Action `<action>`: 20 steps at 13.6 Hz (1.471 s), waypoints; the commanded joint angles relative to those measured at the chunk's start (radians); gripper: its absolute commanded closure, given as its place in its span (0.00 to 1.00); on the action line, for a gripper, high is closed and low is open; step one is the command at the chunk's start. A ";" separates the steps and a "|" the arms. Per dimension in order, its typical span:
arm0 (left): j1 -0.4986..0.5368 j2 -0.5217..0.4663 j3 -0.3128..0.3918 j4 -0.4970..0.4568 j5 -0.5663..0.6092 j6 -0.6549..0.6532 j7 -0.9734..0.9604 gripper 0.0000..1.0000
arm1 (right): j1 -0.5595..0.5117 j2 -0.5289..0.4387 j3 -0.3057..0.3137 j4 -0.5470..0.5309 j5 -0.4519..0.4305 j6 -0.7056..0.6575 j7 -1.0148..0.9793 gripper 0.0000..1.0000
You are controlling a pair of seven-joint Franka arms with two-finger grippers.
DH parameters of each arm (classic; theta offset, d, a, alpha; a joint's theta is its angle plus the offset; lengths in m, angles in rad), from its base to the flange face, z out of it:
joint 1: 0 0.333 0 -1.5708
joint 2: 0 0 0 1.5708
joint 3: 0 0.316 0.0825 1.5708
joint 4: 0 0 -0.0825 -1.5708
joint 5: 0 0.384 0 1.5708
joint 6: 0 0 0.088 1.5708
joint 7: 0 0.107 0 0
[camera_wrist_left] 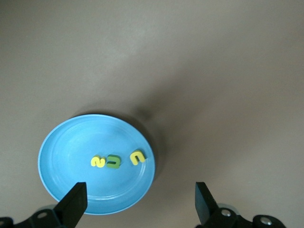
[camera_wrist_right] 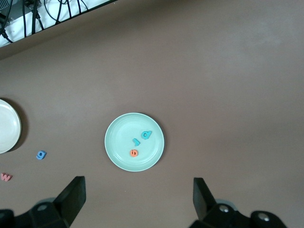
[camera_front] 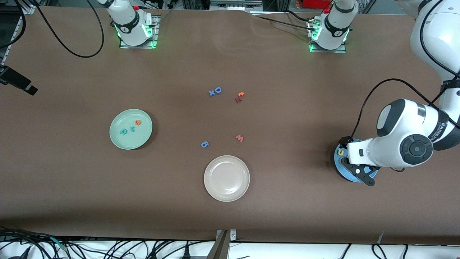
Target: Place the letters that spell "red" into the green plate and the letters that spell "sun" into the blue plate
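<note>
The green plate (camera_front: 120,140) lies toward the right arm's end of the table. In it are the teal r (camera_front: 132,128), the orange e (camera_front: 137,122) and the teal d (camera_front: 124,131). The right gripper (camera_wrist_right: 137,199) hangs open and empty high over the table beside this plate (camera_wrist_right: 118,137). The blue plate (camera_wrist_left: 61,161) lies toward the left arm's end. It holds the yellow s (camera_wrist_left: 98,161), a green arch letter (camera_wrist_left: 113,162) and a yellow arch letter (camera_wrist_left: 137,156). My left gripper (camera_wrist_left: 139,204) stands open and empty above the plate's edge, hiding most of the plate (camera_front: 349,176) in the front view.
A cream-white plate (camera_front: 226,178) sits mid-table, nearest the front camera. Loose letters lie around the middle: a blue g (camera_front: 204,144), a pink w (camera_front: 239,138), a blue D with a small x (camera_front: 215,91), and an orange t on a red letter (camera_front: 239,96).
</note>
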 commanded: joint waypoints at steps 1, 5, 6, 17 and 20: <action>-0.166 -0.116 0.257 -0.006 -0.212 -0.023 0.006 0.00 | -0.004 -0.030 0.004 -0.026 -0.001 -0.001 -0.005 0.00; -0.321 -0.253 0.515 -0.056 -0.440 -0.023 -0.012 0.00 | -0.004 -0.034 0.007 -0.026 -0.001 -0.001 -0.008 0.00; -0.343 -0.298 0.549 -0.085 -0.441 -0.023 -0.049 0.00 | -0.004 -0.038 0.007 -0.026 -0.001 -0.001 -0.007 0.00; -0.355 -0.732 0.680 -0.357 -0.457 -0.015 -0.267 0.00 | -0.004 -0.038 0.006 -0.026 -0.001 -0.001 -0.005 0.00; -0.355 -0.812 0.680 -0.373 -0.452 0.039 -0.270 0.00 | -0.004 -0.038 0.006 -0.026 0.001 -0.001 -0.005 0.00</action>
